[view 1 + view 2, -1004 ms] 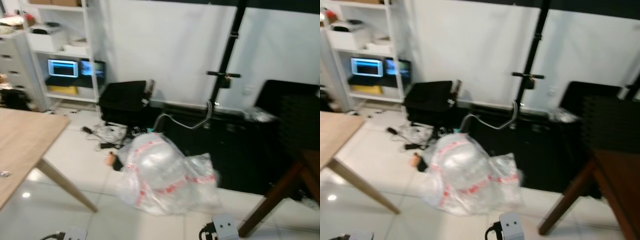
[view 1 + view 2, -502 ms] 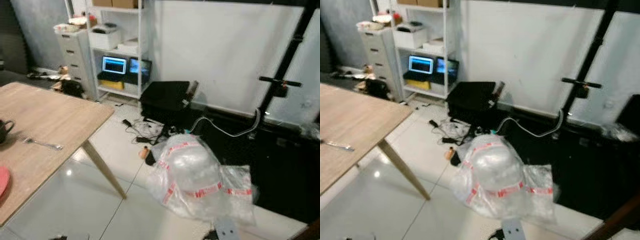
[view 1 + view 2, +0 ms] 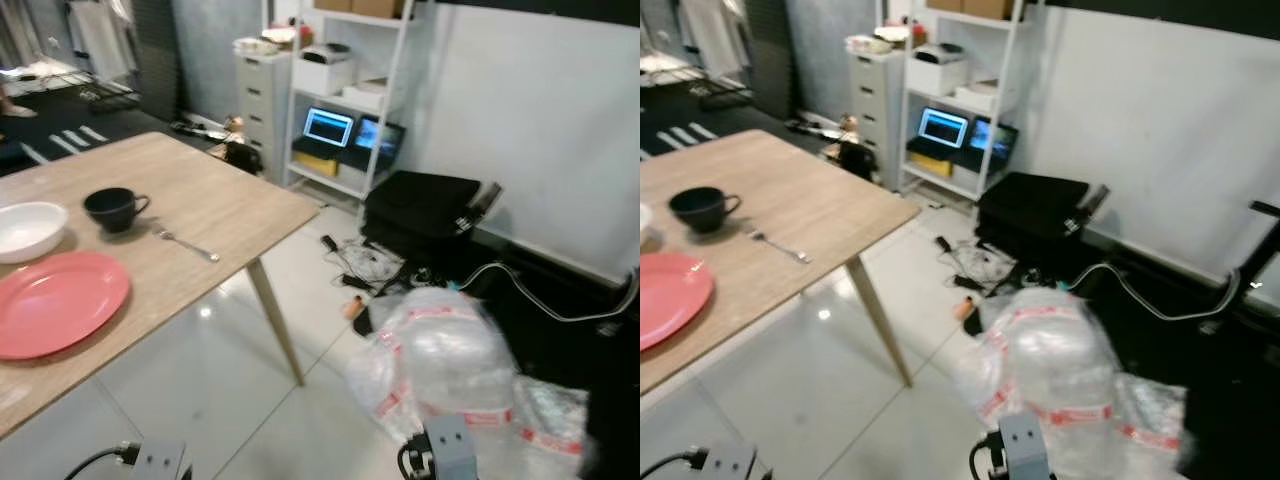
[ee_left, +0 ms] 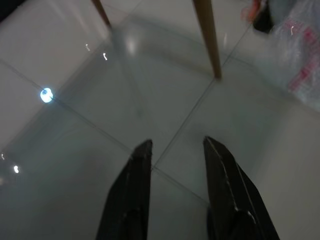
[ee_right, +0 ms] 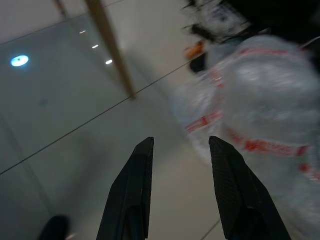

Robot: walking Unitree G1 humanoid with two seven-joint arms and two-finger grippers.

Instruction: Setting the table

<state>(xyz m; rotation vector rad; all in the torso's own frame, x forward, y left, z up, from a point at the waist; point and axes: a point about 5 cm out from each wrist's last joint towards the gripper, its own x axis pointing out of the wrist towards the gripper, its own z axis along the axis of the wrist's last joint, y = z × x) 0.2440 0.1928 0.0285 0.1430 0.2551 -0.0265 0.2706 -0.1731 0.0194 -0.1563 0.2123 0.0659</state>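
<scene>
The wooden table [image 3: 230, 205] juts in from the left, its corner above white floor tiles [image 3: 200, 390], with a clear plastic bag [image 3: 440, 350] just beyond. On it lie a pink plate [image 3: 55, 302], white bowl [image 3: 28, 229], dark cup [image 3: 112, 208] and fork [image 3: 185, 243]. The left tool [image 4: 175, 150] and right tool [image 5: 180, 147] hang low over tile, fingers apart, holding nothing.

- The left gripper [image 4: 175, 147] hangs low, pointing down, its two black fingers parted.
- The right gripper [image 5: 180, 145] hangs likewise, fingers apart, holding nothing.
</scene>
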